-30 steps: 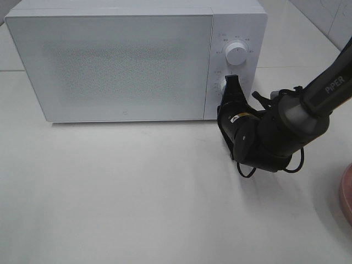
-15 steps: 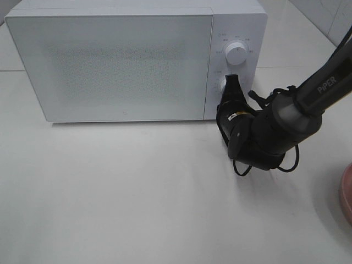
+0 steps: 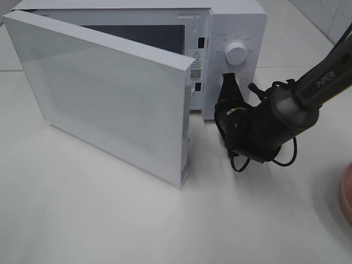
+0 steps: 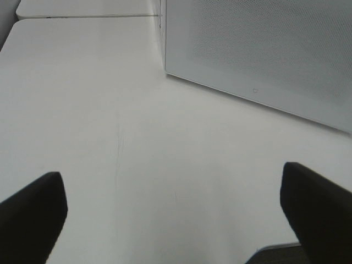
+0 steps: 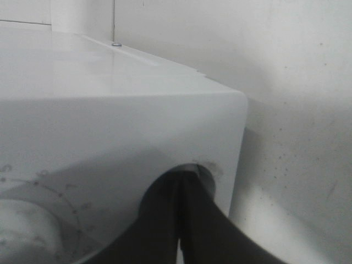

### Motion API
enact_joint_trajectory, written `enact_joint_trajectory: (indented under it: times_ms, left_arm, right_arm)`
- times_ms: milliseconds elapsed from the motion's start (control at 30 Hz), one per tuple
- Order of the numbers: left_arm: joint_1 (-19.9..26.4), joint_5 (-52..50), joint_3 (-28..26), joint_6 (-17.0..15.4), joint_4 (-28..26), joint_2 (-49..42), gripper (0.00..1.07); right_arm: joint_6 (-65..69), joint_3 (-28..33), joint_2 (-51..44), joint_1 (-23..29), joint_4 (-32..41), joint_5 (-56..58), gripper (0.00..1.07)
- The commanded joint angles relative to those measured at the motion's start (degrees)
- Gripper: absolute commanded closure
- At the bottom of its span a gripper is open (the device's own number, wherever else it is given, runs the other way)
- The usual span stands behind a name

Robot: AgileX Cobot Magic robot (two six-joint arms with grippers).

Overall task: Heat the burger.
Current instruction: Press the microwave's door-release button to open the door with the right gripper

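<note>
The burger is out of view in every frame. The white microwave [image 3: 234, 22] stands at the back of the table with its door [image 3: 104, 93] swung open toward the front left; the dark cavity [image 3: 137, 36] shows nothing I can make out. My right gripper [image 3: 229, 82] is shut, with its tips pressed against the lower control on the panel, below the upper knob [image 3: 236, 53]. The right wrist view shows the closed fingertips [image 5: 179, 187] against the panel. My left gripper [image 4: 176, 220] is open and empty above the table, near the door [image 4: 264, 49].
A pink plate [image 3: 346, 192] shows partly at the right edge of the table. The open door juts out over the middle of the table. White table surface [image 3: 110, 220] lies in front and to the left [image 4: 110, 110].
The microwave door, shut in the earlier frames, has swung open toward the front left. My right gripper stays pressed at the lower control, shifted only slightly.
</note>
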Motion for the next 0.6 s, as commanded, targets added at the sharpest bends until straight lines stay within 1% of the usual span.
enact_joint_trajectory:
  times_ms: [33,300,600]
  left_arm:
    - [-0.11,-0.80,0.00,0.06,-0.34,-0.17,0.09]
    - [-0.11,-0.80,0.00,0.06,-0.34,-0.17,0.09]
    - [-0.11,-0.80,0.00,0.06,-0.34,-0.17,0.09]
  right_arm:
    - [-1.15,-4.98,-0.69,-2.81,-6.82,-11.63,1.07]
    - [-1.15,-2.92,-1.78,-2.81,-6.76,-9.68,1.07]
    - [-1.15,-1.95,-2.86,-2.75,-6.82,-6.59,1.07]
